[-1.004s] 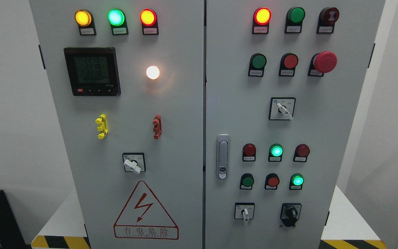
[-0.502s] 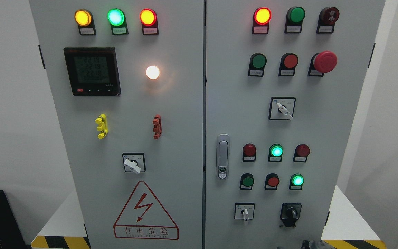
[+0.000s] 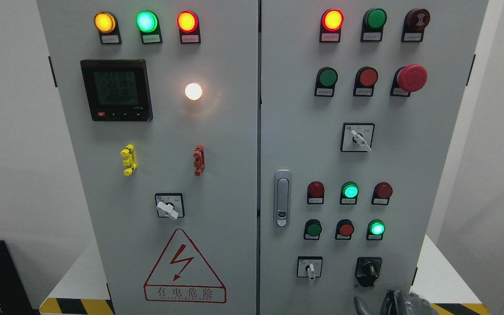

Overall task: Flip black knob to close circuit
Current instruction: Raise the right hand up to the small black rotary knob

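Head view: black knob (image 3: 368, 268) just above right hand fingers (image 3: 390, 302); grip state unclear.

The cabinet (image 3: 234, 144) is smooth matt grey painted metal, its door handle (image 3: 282, 198) shiny chrome, the black knob (image 3: 368, 269) dull plastic, and the emergency button (image 3: 411, 78) glossy red plastic.

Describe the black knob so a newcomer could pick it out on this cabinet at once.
Start at the cabinet's right door and drop to its bottom row, where two rotary switches sit. The black knob is the right-hand one, just above the rising right hand. Unlike the white-handled selector beside it, it is black all over.
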